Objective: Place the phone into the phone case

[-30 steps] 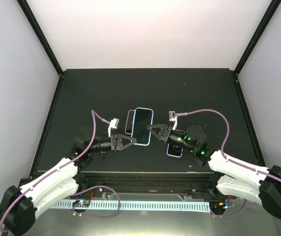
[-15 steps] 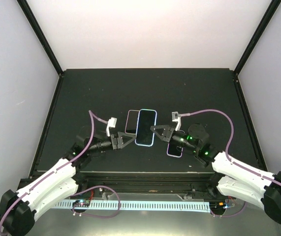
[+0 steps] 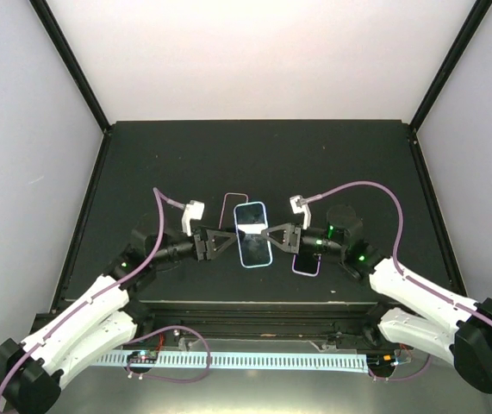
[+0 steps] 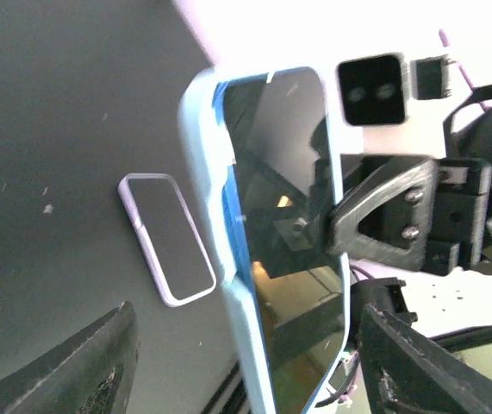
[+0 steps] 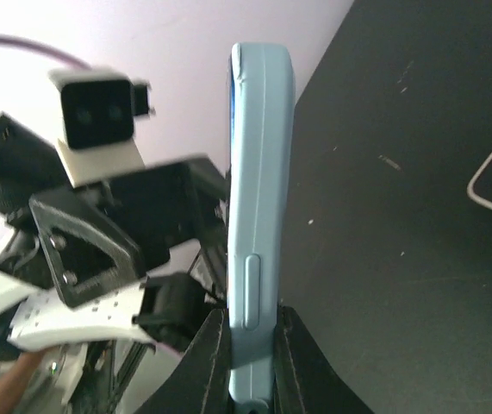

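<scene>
Two grippers meet over the middle of the table (image 3: 332,155), a touch toward its near edge, and the phone (image 3: 252,237) hangs between them, off the surface, dark screen showing from above. The right gripper (image 3: 274,235) has it, jaws squeezed thin on one long edge of the pale blue case (image 5: 261,155) the phone sits in. A strip of darker blue shows along one long side between case rim and glass, and whether it is fully seated I cannot tell. The left gripper (image 3: 231,238) waits at the opposite long edge, fingers (image 4: 90,362) spread wide, holding nothing.

Around it, a thin pink-rimmed case (image 3: 239,200) lies flat just left of the phone, a little toward the far edge, with the table showing through it; the phone's far end overlaps its right side from above. To the right, closer to the near edge, lies a dark slab with a lavender rim (image 4: 166,239), partly covered by the right arm. Phone or case, I can't say.

A second ago the left gripper was pinched on the phone's near left corner; it has let go and sprung open. The phone then lay tilted across the pink-rimmed case. It has come toward the near edge and turned to tilt the other way, and the pink rim shows nearly whole. The right arm is about where it was.
</scene>
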Robot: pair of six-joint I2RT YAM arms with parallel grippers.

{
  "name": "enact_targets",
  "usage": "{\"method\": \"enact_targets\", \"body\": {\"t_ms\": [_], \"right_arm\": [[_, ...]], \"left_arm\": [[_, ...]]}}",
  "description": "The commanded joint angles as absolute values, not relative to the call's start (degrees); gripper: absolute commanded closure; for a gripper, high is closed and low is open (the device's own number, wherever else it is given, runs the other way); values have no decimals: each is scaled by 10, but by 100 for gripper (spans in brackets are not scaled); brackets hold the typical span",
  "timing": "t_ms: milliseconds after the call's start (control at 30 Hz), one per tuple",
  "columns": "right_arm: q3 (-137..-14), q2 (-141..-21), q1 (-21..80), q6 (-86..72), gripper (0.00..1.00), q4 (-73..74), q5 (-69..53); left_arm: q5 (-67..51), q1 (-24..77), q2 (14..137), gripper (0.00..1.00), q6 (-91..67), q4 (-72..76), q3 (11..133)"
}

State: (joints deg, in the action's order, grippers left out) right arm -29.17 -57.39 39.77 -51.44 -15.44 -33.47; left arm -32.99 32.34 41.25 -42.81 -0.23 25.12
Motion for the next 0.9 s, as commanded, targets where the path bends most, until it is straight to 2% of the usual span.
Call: {"method": "enact_targets", "body": {"t_ms": [0,67,333,533,767,800,867], "right_arm": [[-305,-555,396,-461,99,-193,-434],[-300,-550,396,-457,99,-193,-453],[-271,-535,396,-491,99,-253,-488],[-265,-530,396,-498,99,-263,-504],[-265,-525,396,-482,99,-230,-491],[-270,-526,396,-472,99,-206,-477],[-278,-529,396,-453,99,-169,-458]], "left_arm": [[-368,318,414,33,-371,3,313],[-371,317,410,40,-360,-4,322],[-374,316,420,55,-338,-15,339],[-380,316,430,56,-341,-10,345],[-382,316,443,94,-343,-13,348],[-374,316,447,98,-338,-24,350],[-361,316,458,98,-331,-51,358]]}}
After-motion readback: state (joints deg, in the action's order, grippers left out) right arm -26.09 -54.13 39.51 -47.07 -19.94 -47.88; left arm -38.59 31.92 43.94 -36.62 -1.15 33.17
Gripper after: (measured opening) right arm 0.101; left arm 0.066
